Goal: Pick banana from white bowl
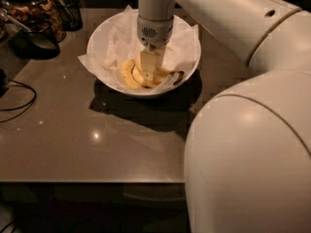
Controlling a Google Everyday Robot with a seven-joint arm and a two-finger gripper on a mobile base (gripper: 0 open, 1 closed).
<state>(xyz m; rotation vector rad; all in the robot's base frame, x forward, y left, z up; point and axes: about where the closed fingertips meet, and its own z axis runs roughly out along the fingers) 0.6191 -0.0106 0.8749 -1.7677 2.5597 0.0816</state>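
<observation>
Banana [127, 74]: lies in the white bowl [97, 45], low and toward the near side, on the crinkled paper lining [114, 38]. One darkened end shows toward the bowl's right side. It rests on the paper and is not lifted.

My gripper [149, 72]: pointed straight down inside the bowl, its tip at the banana and touching it or very nearly so. I cannot tell whether it has clenched on the fruit or is released.

Progress, by my judgement: the approach and descent are done. The grasp is unconfirmed, and the lift clear of the bowl rim remains. The paper may drag up with the fruit.

My arm [233, 23]: crosses from the right and fills the right half of the view, hiding that part of the surface.

Surface: a dark, glossy table [97, 135] with small light reflections. The bowl sits on it toward the far side and throws a shadow forward.

Surroundings: dark glass jars [41, 8] at the far left corner, well apart from the bowl. A black cable [19, 101] lies at the left edge. The room is dim.
</observation>
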